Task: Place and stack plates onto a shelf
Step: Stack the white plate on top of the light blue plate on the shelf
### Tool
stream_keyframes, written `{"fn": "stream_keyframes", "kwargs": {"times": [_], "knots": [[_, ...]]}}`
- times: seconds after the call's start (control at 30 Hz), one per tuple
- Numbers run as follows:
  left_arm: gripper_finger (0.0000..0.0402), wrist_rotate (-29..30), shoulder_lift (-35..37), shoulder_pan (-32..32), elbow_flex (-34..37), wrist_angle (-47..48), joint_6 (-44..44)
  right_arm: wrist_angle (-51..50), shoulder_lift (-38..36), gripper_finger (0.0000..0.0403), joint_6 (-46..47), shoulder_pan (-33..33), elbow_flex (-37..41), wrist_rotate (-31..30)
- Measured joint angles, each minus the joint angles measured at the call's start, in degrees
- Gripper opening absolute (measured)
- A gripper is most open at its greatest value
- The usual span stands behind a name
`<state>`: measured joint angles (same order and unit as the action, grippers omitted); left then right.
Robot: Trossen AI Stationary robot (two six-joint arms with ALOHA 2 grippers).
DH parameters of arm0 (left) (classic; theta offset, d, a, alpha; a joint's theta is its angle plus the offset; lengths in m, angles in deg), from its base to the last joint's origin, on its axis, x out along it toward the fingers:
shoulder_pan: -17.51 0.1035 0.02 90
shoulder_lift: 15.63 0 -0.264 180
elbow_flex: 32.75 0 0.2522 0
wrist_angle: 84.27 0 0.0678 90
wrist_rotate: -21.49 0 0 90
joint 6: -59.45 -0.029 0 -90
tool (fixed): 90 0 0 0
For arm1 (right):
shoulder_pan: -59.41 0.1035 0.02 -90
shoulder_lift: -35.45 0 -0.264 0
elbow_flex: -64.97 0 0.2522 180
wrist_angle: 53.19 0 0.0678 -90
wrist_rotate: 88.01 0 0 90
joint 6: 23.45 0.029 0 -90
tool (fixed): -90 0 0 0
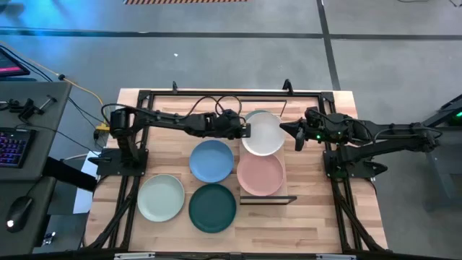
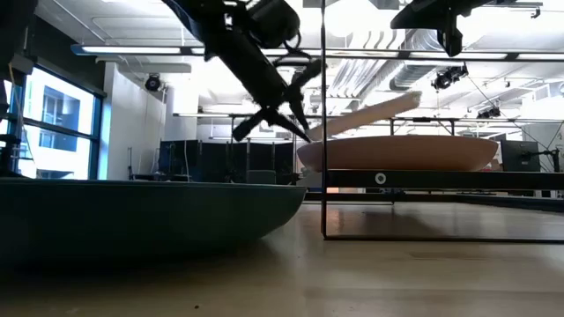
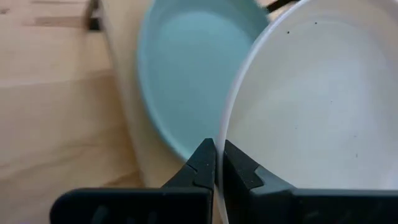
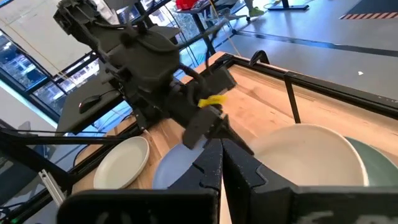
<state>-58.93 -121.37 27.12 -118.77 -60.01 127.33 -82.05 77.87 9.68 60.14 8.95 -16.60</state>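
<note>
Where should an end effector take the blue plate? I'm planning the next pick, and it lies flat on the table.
Probably by its raised rim. The blue plate lies flat, so only the rim offers an edge to pinch. The left side looks freest: the shelf with the pink plate crowds its right, the dark teal plate sits close in front.

— What lies on the surface?
— A blue plate, a dark teal plate, a pale green plate, and the shelf.
— On the shelf?
— A pink plate; farther back, seemingly another pale green plate.
</note>
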Motion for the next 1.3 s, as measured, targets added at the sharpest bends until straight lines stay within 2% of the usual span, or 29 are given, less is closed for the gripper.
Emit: {"fn": "stream_keyframes", "kwargs": {"times": [0.1,0.33,0.57,0.8,1.1,1.3], "knots": [[0.0,0.4,-1.43,0.26,-0.34,0.07,0.8,-0.09,-0.01,0.0,-0.14,0.0,0.0,0.01],[0.0001,5.88,-1.88,0.37,-0.34,-0.28,0.87,-0.17,0.0,0.0,-0.12,0.01,0.0,-0.01],[0.0004,7.06,-1.88,0.94,-0.34,-0.76,-0.14,-0.19,0.01,0.0,-0.12,0.01,0.0,-0.03],[0.0015,7.84,-2.52,1.0,-0.41,-5.05,-2.45,-0.19,-0.01,0.0,-0.12,0.0,0.0,-0.06],[0.0016,6.12,-5.16,1.27,-0.38,-4.8,-2.12,-0.26,-0.01,0.0,0.51,0.01,0.0,-0.08],[0.0017,8.49,-5.0,1.44,-0.38,-4.89,-3.08,-0.3,-0.01,0.0,0.51,0.02,0.0,-0.08]]}}
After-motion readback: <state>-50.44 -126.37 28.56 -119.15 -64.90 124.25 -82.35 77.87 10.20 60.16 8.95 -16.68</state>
